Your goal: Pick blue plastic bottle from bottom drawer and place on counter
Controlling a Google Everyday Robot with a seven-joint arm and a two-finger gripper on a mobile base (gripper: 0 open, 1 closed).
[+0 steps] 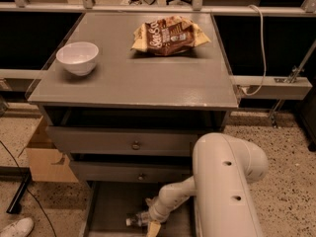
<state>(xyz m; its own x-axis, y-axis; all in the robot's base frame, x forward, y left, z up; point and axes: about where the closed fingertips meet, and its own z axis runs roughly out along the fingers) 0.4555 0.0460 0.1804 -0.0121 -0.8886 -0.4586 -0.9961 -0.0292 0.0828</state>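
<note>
Gripper point(152, 225) is down inside the bottom drawer point(109, 205), right at the lower edge of the view. It sits on the end of the white arm point(224, 186), which reaches in from the right. It's fully open, but can't tell whether it has hold of anything, since the tip is cut by the view edge and overlaps the bottle.

Blue plastic bottle point(137, 219) lies on its side on the drawer floor, white cap pointing left, other end right at the gripper. Touching or just beside, can't tell which. It's about mid-width in the drawer, toward the front, well apart from the left wall.

Edges:
- Bottom drawer is pulled out. The middle drawer point(129, 172) front sits over its rear part, with the top drawer point(123, 141) above that.
- Left drawer wall shows as a thin rim. Right wall is hidden behind the arm's big link.
- Counter point(148, 83) front edge overhangs the drawer fronts.

Open room:
- Bare drawer floor to the left of the bottle and behind it.
- On the counter, a white bowl point(77, 58) sits near the left edge and a snack bag point(169, 35) sits at the back, right of centre. The wide bare stretch is across the front and middle, plus the front-right corner.
- Left of the cabinet there's a cardboard box point(47, 157) on the floor, close against it, and a shoe point(17, 227) in the bottom-left corner.
- On the right, a white cable point(260, 43) hangs down to a side ledge beside the counter.
</note>
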